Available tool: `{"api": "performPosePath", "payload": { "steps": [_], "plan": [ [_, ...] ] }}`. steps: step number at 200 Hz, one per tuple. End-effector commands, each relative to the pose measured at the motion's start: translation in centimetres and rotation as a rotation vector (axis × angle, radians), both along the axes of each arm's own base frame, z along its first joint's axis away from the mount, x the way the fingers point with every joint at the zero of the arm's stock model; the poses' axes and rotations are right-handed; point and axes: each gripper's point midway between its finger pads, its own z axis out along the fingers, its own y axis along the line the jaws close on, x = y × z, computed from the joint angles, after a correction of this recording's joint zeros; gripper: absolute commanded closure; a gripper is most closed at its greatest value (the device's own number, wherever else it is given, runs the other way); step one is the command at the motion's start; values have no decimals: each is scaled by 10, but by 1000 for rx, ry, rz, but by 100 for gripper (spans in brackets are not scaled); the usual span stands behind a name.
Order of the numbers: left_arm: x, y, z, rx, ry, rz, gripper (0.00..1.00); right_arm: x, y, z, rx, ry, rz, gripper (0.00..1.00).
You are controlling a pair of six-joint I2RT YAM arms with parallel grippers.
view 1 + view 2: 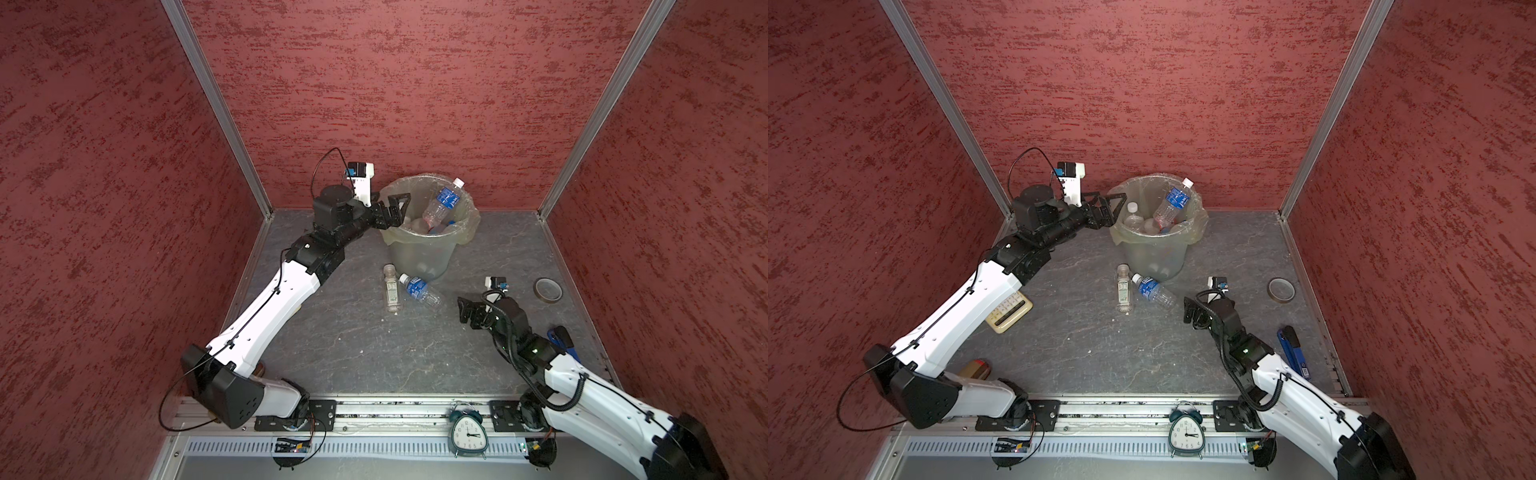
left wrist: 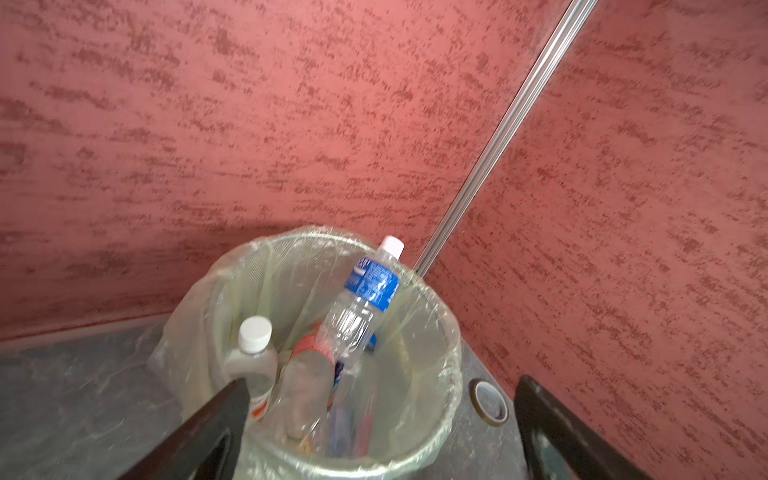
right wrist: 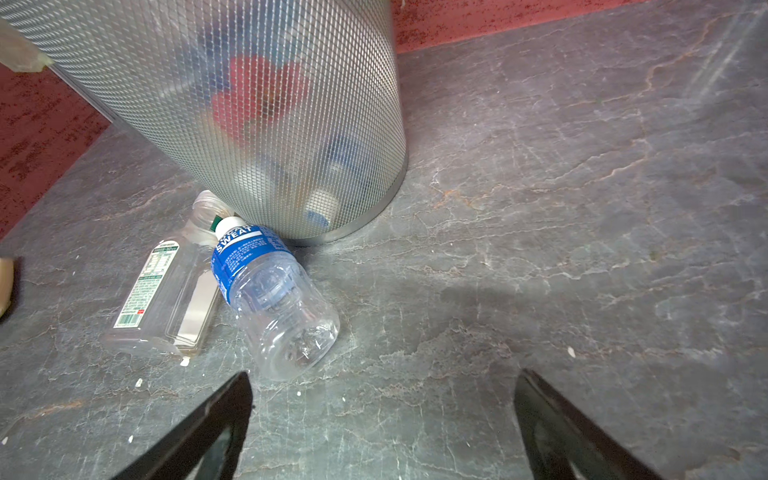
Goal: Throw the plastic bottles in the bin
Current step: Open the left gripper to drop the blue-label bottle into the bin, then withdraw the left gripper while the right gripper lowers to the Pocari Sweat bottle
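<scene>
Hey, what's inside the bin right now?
The bin holds a blue-labelled bottle leaning against its rim, a white-capped bottle and a red-labelled bottle. Deeper ones are covered; count unclear.

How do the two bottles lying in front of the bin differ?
The blue-labelled bottle has a round body and a white cap; the flat-sided bottle has a white and green label and a clear-looking cap. In both top views the flat-sided bottle lies straight front to back; the blue-labelled bottle lies slanted. Both are clear and lie on their sides.

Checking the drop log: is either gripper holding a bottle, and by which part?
Nothing is held. The left gripper is open at the bin; the right gripper is open above the table.
</scene>
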Motion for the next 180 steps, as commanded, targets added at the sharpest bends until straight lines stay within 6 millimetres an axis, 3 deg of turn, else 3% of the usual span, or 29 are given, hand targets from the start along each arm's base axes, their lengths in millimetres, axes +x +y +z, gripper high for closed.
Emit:
{"api": "performPosePath", "payload": {
  "steps": [1,53,100,139,180],
  "plan": [
    [-2,10,-23,0,43,21,1,8,16,27,34,-62,48,1],
    [-24,43,-86,-18,150,62,1,22,42,36,2,-56,121,1],
    [-50,63,-148,11,255,75,1,38,69,28,-61,-27,185,1],
    [-70,70,-191,18,334,55,1,48,88,25,-97,-19,228,1],
    [-92,67,-219,29,356,-21,1,52,100,18,-128,-4,257,1]
  ]
}}
